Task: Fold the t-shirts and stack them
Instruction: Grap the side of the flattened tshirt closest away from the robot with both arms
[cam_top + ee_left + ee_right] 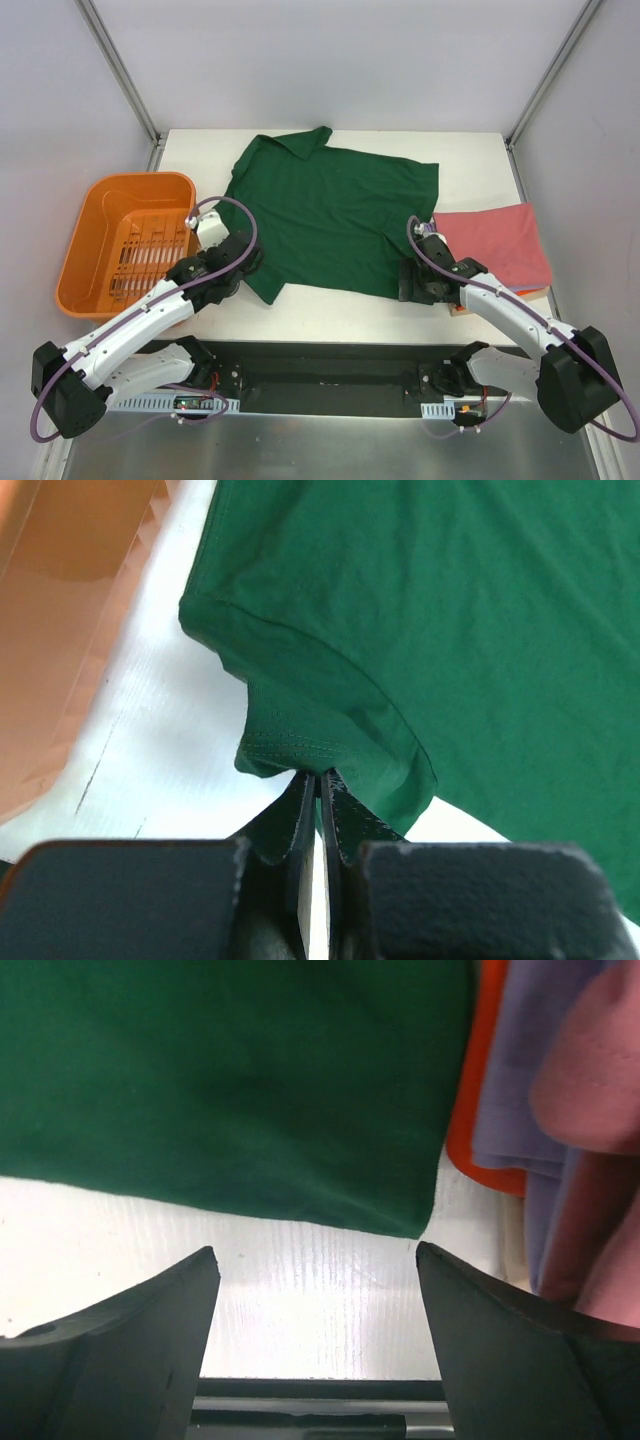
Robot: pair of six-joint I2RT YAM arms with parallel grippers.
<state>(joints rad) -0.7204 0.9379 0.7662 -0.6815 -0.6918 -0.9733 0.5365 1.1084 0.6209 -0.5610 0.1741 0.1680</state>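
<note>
1. Left gripper (pixel 318 780): fingers pressed together, pinching the near sleeve of the green shirt (pixel 450 630). The cloth puckers into a small fold at the pinch.
2. Ahead and to the right of this gripper, the rest of the shirt lies flat on the white table (pixel 330 310). The orange basket (pixel 100 230) sits to the gripper's left, apart from the shirt.
3. Right gripper (pixel 315 1255): jaws spread wide, only bare table between them.
4. The shirt's near hem corner lies just ahead of the right fingertips, not touched.
5. To the right of the right gripper is a folded stack: pink shirt (pixel 600 1060) on top, lavender shirt (pixel 520 1080) under it, orange shirt (pixel 480 1110) lowest. The stack sits just beside the green shirt's edge.
6. Top view: the collar points left, toward the orange basket.
</note>
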